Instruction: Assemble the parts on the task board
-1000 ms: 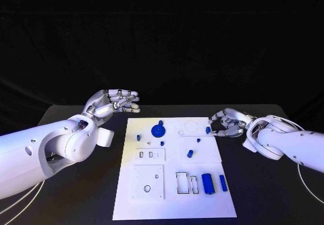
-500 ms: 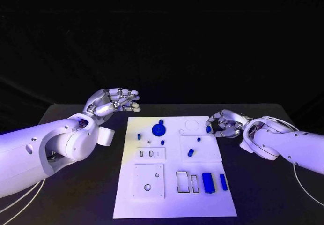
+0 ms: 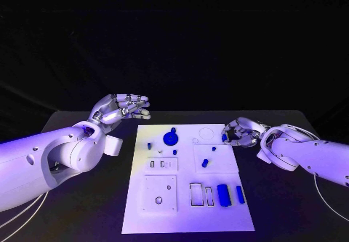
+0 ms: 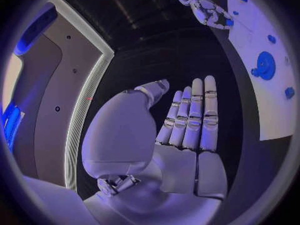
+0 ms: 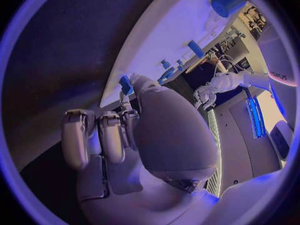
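Right hand fingers pinch small blue part at task board edge; left hand fingers straight, empty.

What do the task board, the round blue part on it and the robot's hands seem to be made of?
Task board: probably matt white plastic; flat, even surface with clean cut-outs. Round blue part: likely moulded or printed plastic, uniformly blue, no glint. Left hand and right hand: silver, apparently metal or metallic-coated, catching highlights.

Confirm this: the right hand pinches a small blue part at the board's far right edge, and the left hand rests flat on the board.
Not quite. The left hand is raised beyond the task board's far left corner, touching nothing, as the head view shows. The right hand does pinch a small blue part at the far right edge.
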Tool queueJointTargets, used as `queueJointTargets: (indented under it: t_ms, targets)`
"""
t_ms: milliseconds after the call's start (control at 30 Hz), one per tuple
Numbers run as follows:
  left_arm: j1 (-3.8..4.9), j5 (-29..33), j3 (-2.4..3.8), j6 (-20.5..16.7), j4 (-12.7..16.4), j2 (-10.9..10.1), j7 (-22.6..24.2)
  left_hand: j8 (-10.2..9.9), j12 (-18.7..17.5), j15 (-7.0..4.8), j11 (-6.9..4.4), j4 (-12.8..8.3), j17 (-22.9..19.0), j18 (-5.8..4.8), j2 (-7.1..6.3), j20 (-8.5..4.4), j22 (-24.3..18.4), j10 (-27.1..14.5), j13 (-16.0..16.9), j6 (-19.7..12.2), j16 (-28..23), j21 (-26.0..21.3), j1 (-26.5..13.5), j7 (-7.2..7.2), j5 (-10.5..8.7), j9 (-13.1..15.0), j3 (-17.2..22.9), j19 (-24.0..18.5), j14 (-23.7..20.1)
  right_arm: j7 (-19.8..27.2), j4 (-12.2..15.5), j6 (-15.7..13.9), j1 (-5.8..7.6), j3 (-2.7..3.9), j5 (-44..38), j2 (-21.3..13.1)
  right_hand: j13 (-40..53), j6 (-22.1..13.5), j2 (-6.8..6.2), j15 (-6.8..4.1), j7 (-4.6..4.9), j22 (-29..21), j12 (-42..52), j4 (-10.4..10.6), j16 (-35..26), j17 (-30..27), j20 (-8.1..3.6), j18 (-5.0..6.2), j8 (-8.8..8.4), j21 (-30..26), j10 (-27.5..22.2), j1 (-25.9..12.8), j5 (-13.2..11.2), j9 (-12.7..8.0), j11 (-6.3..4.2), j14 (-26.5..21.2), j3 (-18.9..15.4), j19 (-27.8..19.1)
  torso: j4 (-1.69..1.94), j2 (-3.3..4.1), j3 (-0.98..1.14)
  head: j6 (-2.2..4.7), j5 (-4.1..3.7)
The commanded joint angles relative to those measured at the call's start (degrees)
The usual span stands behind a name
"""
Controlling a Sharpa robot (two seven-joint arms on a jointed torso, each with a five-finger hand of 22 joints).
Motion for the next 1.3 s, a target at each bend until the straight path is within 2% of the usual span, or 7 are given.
queueJointTargets:
  t_ms: [33,467,800,833,967,1167,1300]
  targets:
    - [0.02,0.2,0.04,1.1,0.1,0.0,0.2,-0.3,-0.3,-0.05,0.19,-0.2,0.0,0.59,0.35,0.19,0.0,-0.3,0.1,-0.2,-0.3,0.2,-0.1,0.8,-0.34,0.0,0.0,-0.2,-0.4,-0.4,-0.2,0.1,-0.06,-0.01,-0.1,0.1,8.7,0.5,0.51,-0.34,-0.06,10.4,0.2,-0.2,0.2,12.1,-0.21,-0.58,0.16,0.3,1.1,0.2,-0.1,0.0,-0.42,5.3,0.3,2.4,0.02,-0.05,0.04,-0.03,0.03]
    - [0.02,0.2,0.04,1.3,0.2,-0.1,0.0,-0.3,-0.3,-0.03,0.2,-0.2,0.1,0.57,0.35,0.2,0.0,-0.3,0.1,-0.2,-0.3,0.2,-0.2,0.81,-0.36,0.0,0.0,-0.3,-0.4,-0.5,-0.4,-0.1,-0.08,0.0,-0.1,0.3,8.8,1.2,0.59,-0.43,-0.23,10.5,0.3,-0.1,0.2,12.1,-0.28,-0.6,0.34,0.4,1.1,-0.2,-0.2,-0.1,-0.55,5.3,1.0,2.5,-0.05,-0.07,0.07,-0.05,0.03]
    - [0.02,0.2,0.04,1.4,0.1,0.0,-0.1,-0.3,-0.3,-0.03,0.2,-0.2,0.1,0.57,0.35,0.2,0.0,-0.3,0.1,-0.2,-0.3,0.2,-0.2,0.81,-0.36,0.0,0.0,-0.3,-0.4,-0.4,-0.4,-0.7,-0.08,0.0,-0.1,0.4,9.2,5.9,1.48,-1.82,-2.18,11.0,0.8,-1.2,0.3,12.4,-1.41,-0.72,3.28,0.8,1.6,-1.0,-0.3,1.0,-2.17,5.4,4.0,2.8,-0.01,-0.06,0.1,-0.07,-0.05]
    - [0.02,0.2,0.04,1.4,0.1,-0.1,-0.1,-0.3,-0.3,-0.03,0.2,-0.2,0.1,0.57,0.35,0.2,0.0,-0.3,0.1,-0.2,-0.3,0.2,-0.2,0.81,-0.36,0.0,0.0,-0.3,-0.4,-0.4,-0.4,-0.9,-0.08,0.0,0.0,0.5,9.3,6.6,1.65,-2.09,-2.57,11.1,0.9,-1.5,0.3,12.5,-1.65,-0.76,3.94,0.9,1.7,-1.1,-0.3,1.3,-2.51,5.4,4.3,2.9,-0.01,-0.06,0.11,-0.07,-0.04]
    - [0.02,0.2,0.04,1.4,0.1,-0.1,-0.1,-0.3,-0.3,-0.03,0.2,-0.2,0.1,0.57,0.35,0.2,0.0,-0.3,0.1,-0.2,-0.3,0.2,-0.2,0.81,-0.36,0.0,0.0,-0.3,-0.4,-0.5,-0.1,-2.6,-0.08,0.0,0.5,0.5,9.4,6.9,1.82,-2.36,-2.89,11.3,1.0,-1.8,0.4,12.7,-1.92,-0.84,4.47,1.1,1.9,-1.3,-0.3,1.7,-2.8,5.4,4.6,3.1,-0.04,-0.01,0.1,-0.08,-0.08]
    - [0.02,0.2,0.03,1.4,-0.1,0.0,-0.1,-0.3,-0.3,-0.03,0.2,-0.2,0.1,0.57,0.35,0.2,0.0,-0.3,0.1,-0.2,-0.3,0.2,-0.2,0.81,-0.36,0.0,0.0,-0.3,-0.4,-1.9,0.8,-6.5,-0.08,0.03,0.8,0.3,9.4,7.0,1.91,-2.5,-3.03,11.4,1.0,-2.0,0.4,12.7,-2.07,-0.86,4.7,1.2,1.9,-1.4,-0.3,1.8,-2.95,5.5,4.9,3.2,0.05,-0.12,0.09,-0.1,-0.04]
    - [0.02,0.2,0.02,1.4,-0.3,0.0,-0.1,-0.3,-0.3,-0.03,0.2,-0.2,0.1,0.57,0.35,0.2,0.0,-0.3,0.1,-0.2,-0.3,0.2,-0.2,0.81,-0.36,0.0,0.0,-0.3,-0.4,-3.7,2.5,-8.5,0.21,0.18,0.8,-0.4,9.4,6.9,1.9,-2.51,-3.04,11.4,1.1,-2.0,0.4,12.7,-2.08,-0.86,4.72,1.2,1.9,-1.4,-0.3,1.9,-2.96,5.5,4.9,3.2,0.06,-0.26,0.05,-0.15,0.16]
